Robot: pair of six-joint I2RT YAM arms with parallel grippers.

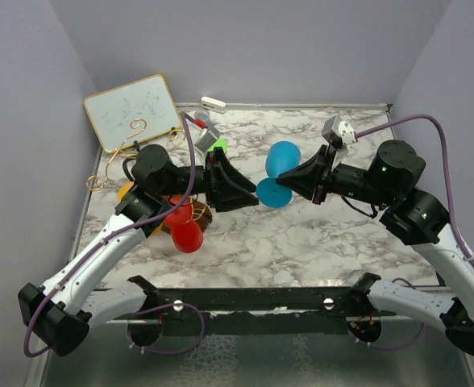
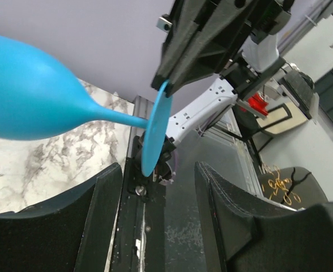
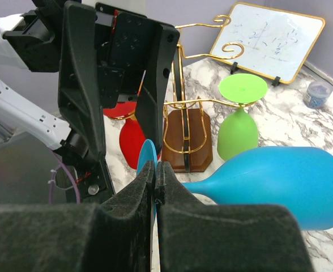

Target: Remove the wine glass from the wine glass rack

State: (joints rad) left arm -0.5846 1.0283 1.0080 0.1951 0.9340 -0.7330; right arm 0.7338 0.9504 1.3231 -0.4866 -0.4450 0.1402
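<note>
Wine glass (image 3: 280, 181) blue; rack (image 3: 179, 73) gold, base (image 3: 192, 139) brown; table (image 1: 301, 234) white-grey marbled.

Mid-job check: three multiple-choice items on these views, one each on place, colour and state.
1. Where is the green glass? A hanging on the rack; B lying flat; C held aloft.
2. What colour glass does the right gripper hold? A red; B blue; C orange.
3. The fingers of the left gripper are: A open; B shut on a glass; C shut empty.
Answers: 1 A, its foot is hooked over a gold arm. 2 B, the fingers pinch the blue glass by its foot. 3 A, a wide gap shows between them.
</note>
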